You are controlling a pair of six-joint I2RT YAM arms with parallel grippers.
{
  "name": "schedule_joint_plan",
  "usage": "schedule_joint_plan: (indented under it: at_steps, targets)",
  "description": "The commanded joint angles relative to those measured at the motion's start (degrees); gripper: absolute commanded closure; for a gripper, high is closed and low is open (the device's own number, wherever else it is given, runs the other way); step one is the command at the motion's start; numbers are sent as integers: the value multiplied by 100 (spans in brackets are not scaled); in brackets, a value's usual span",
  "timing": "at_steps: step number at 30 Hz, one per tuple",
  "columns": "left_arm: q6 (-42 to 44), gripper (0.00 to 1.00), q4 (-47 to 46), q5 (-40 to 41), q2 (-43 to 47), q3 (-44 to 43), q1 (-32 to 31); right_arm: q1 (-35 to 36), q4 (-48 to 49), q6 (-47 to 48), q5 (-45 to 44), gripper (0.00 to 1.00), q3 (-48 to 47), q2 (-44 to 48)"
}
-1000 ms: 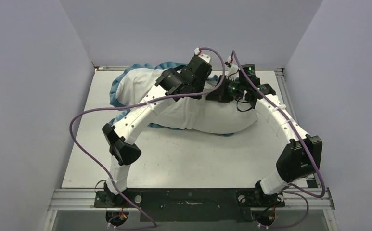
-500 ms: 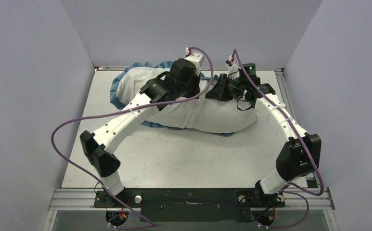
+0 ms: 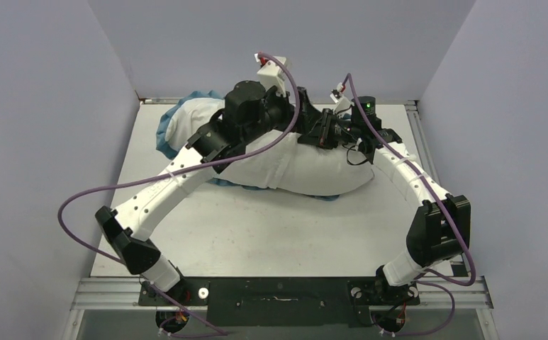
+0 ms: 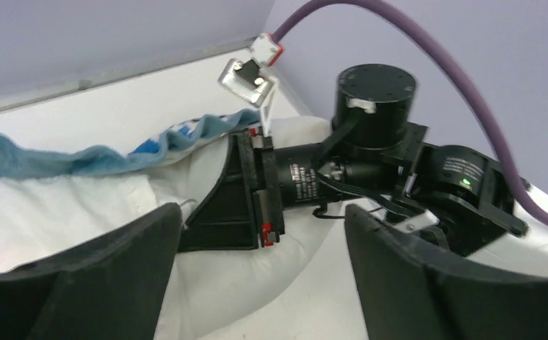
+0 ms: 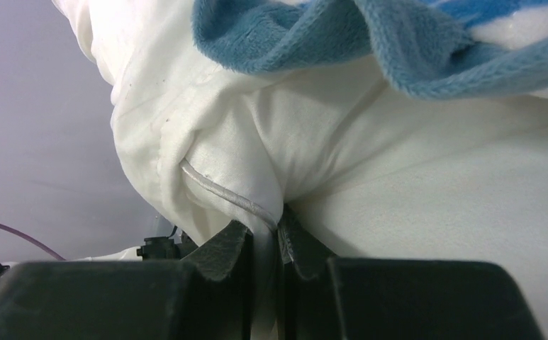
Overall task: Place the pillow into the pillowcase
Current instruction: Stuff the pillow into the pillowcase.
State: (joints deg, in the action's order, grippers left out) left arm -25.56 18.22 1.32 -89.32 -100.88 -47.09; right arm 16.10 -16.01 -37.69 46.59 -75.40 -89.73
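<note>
Room: lavender walls close in a pale counter (image 3: 271,227) on three sides; both arm bases sit on a black rail (image 3: 278,290) at its near edge.
Pillow: the white pillow (image 3: 313,166) lies across the far half of the counter, roughly centred, with its left end under the left arm.
Pillowcase: the pillowcase (image 3: 166,134) shows from above only as blue ruffle at the far left and a thin blue strip under the pillow's near side. Its mouth cannot be made out, nor how far the pillow sits inside it.
Hidden from above: both forearms cross the pillow's far edge and cover the spot where the two hands meet.
Right hand: the right hand (image 5: 264,234) has its fingers pressed together on a fold of smooth white cloth with a corded seam, apparently the pillow's edge. Blue ruffle hangs just above the pinch.
Left hand: the left hand (image 4: 264,212) has its fingers well apart with nothing gripped. It faces the right hand's black body and wrist.
In the way: purple cables (image 3: 86,195) loop out from each arm, one arching over the pillow's far side.
Cut off: the left wrist view crops its own finger (image 4: 115,276) at the bottom edge.
</note>
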Motion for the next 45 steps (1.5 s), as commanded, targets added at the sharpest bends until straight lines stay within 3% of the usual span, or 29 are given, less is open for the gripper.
schedule_joint_plan:
  at_steps: [1,7,11,15,17,20,21,24,28,32,45]
  targets:
    - [505,1,1903,1273,-722,-1295,-82,89,39,-118,82,95,62,-4]
    - [738,4,3814,2920,-1742,-2484,-341,71,-154,-21,-29,95,44,6]
    - [683,4,4556,3408,-2254,-2969,-371,48,-203,-1,-53,95,67,3]
    - [701,1,4682,3538,-2555,-3072,-373,51,-232,12,-53,95,75,3]
    - [682,17,4672,3653,-2625,-3123,-376,49,-241,17,-53,95,61,-8]
    - [584,66,4686,4034,-2624,-3248,-377,38,-252,18,-45,95,58,-20]
    - [561,78,4675,4173,-2587,-3268,-374,38,-246,17,-45,95,57,-20]
    - [652,98,4571,4361,-2413,-3309,-384,42,-249,17,-45,95,52,-40]
    - [1042,100,4242,3628,-2046,-3306,-388,43,-224,3,-27,95,41,-83]
    - [1149,100,3763,2171,-1722,-3272,-397,42,-131,-39,28,95,-3,-129]
    - [-192,100,1854,-653,-1528,-3162,-82,58,823,-466,526,95,144,120]
